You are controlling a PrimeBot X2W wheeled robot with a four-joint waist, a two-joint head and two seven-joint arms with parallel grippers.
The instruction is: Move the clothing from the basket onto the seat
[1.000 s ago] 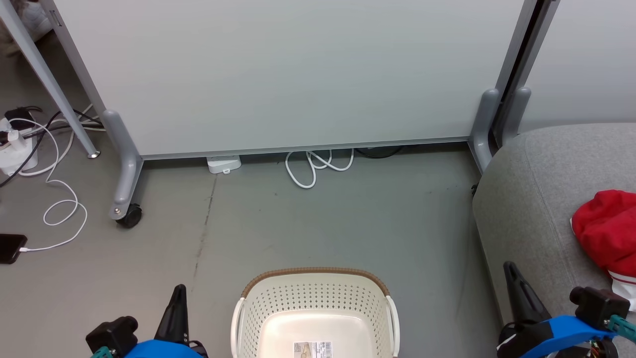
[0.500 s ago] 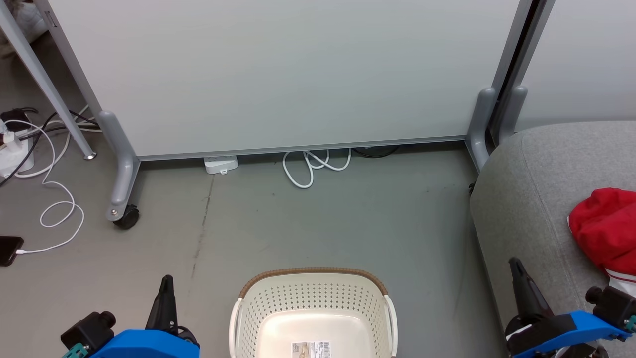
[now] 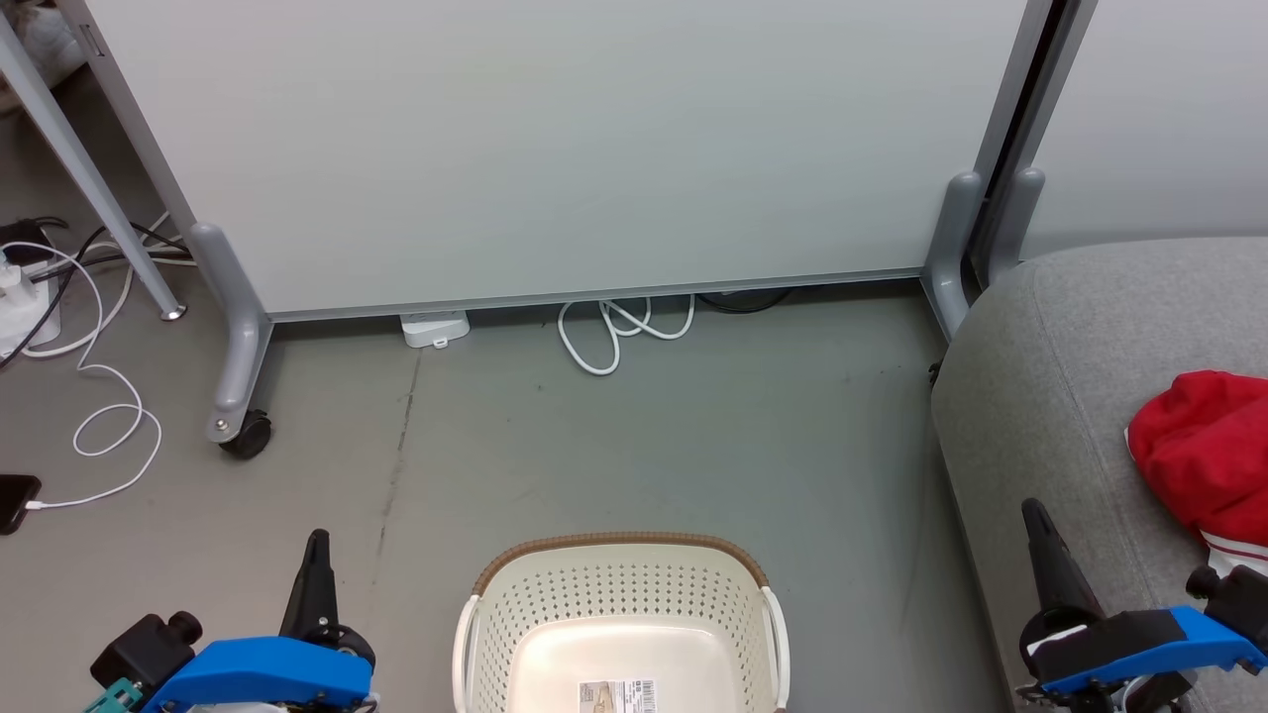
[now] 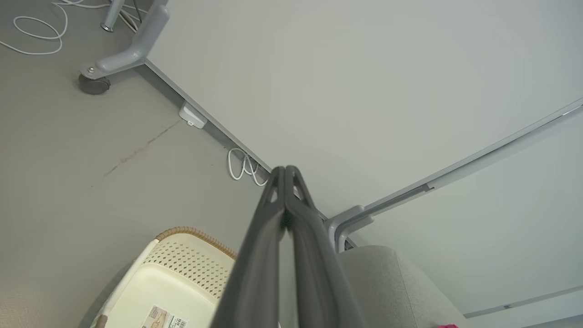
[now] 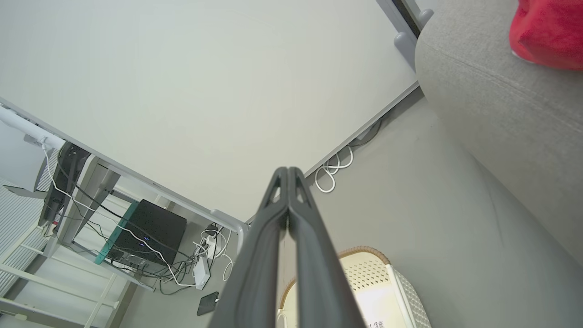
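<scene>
The cream basket (image 3: pixel 619 604) with its brown rim sits on the floor at the bottom centre of the head view; inside I see bare plastic and a label, no fabric. Red clothing (image 3: pixel 1204 451) with a white striped cuff lies on the grey seat (image 3: pixel 1060 376) at the right, also seen as clothing (image 5: pixel 549 32) on the seat (image 5: pixel 492 109). My left gripper (image 3: pixel 315 560) is shut, left of the basket, with nothing in it (image 4: pixel 286 175). My right gripper (image 3: pixel 1038 525) is shut and empty over the seat's front edge (image 5: pixel 288 175).
A wheeled grey partition panel (image 3: pixel 555 149) stands behind the basket, its caster (image 3: pixel 243 434) at the left. White cables (image 3: pixel 619 332) and a small white box (image 3: pixel 434 327) lie at its foot. More cables, a power strip and a phone (image 3: pixel 15 490) lie at far left.
Both grippers have risen slightly in the head view. The whole head view has shifted slightly left and up, so the camera moved a little.
</scene>
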